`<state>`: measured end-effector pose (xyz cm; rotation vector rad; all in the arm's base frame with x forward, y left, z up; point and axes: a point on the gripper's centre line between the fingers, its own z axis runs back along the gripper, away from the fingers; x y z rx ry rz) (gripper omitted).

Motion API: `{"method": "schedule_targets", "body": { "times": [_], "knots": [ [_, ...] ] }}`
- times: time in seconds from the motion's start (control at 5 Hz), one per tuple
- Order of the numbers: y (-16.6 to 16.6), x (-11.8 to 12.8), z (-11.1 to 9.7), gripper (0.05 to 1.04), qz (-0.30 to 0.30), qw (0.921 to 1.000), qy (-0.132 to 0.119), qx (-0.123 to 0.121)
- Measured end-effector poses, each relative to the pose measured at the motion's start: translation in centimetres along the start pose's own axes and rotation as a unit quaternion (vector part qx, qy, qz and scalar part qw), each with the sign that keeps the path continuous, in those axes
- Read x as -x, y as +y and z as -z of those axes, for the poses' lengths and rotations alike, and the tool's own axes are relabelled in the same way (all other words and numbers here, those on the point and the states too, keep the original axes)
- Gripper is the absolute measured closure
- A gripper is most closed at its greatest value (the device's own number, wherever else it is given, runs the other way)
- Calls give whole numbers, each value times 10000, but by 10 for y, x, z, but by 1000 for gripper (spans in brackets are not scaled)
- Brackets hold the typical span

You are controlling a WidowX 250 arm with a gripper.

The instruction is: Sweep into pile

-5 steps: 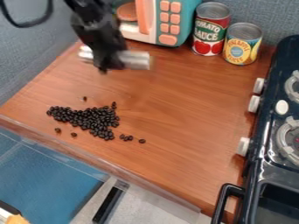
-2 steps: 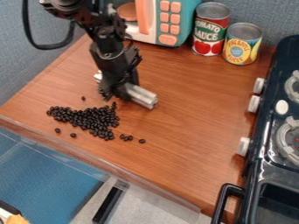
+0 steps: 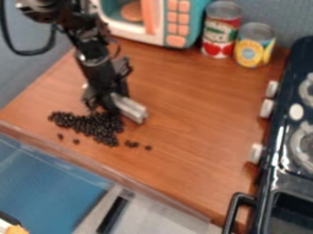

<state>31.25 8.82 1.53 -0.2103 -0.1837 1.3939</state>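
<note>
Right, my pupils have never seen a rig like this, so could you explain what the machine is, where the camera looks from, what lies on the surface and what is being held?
The machine is a black jointed robot arm, entering at the upper left. Its two-finger hand holds a silver, metallic-looking bar crosswise, like a sweeper. A fixed camera looks down at a slant on a brown wooden surface. Near the bar lies a loose pile of small dark beans or beads, with a few strays around it. At the back stand a teal-and-white toy microwave, a red-and-green metal can and a yellow-and-blue metal can. On the right is a black toy stove.
</note>
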Motion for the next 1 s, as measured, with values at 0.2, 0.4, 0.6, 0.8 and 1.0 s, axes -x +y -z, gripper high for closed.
{"method": "schedule_targets", "body": {
  "times": [0.2, 0.4, 0.6, 0.8, 1.0],
  "knots": [
    [9, 1, -6, 698, 0, 10000, 35, -2],
    [16, 2, -10, 698, -91, 9999, 50, 2],
    [13, 4, -11, 698, -136, 9998, 98, 105],
    [-14, 24, -33, 699, -57, 9981, 383, 471],
    [-36, 59, -48, 698, 358, 9940, 794, 657]
  ]
}}
